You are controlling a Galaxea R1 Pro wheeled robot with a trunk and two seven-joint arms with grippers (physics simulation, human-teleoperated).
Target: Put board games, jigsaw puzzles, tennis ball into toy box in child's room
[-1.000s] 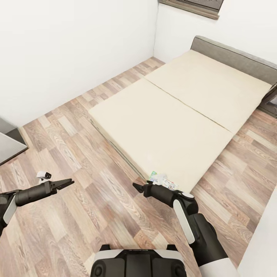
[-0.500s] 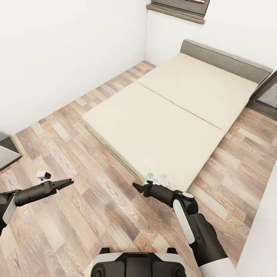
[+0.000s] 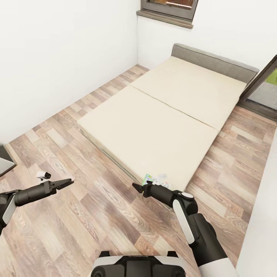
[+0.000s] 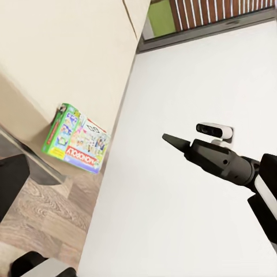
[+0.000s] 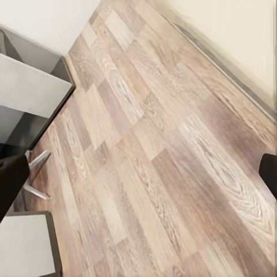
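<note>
Looking down from the head, you have the wood-plank floor (image 3: 96, 200) spread under both arms, with white walls (image 3: 57, 57) behind it and a dark-framed window (image 3: 169, 7) set high in the far wall. The bed (image 3: 154, 119) lies across the middle of your view: a plain beige mattress in two sections, with its low grey headboard (image 3: 213, 61) at the far end below the window. A dark-framed glass door (image 3: 261, 88) stands at the right of the headboard.

Your right arm (image 3: 192, 227) reaches forward just in front of the bed's near corner, and its right gripper (image 3: 135, 187) points out over the floor; the fingertips look drawn together into one dark point, but you cannot tell for sure how wide they stand. Your left arm comes in low from the left, and the left gripper (image 3: 68, 181) hangs over the planks with its fingers wide apart, holding nothing.

One board game (image 3: 156, 179), the green-white Monopoly box, lies flat at the near corner of the mattress, partly hidden behind your right forearm. In the left wrist view that same box (image 4: 76, 139) shows clearly, resting at the mattress edge. The right wrist view looks along the planks toward grey furniture panels (image 5: 29, 92) beside the wall
</note>
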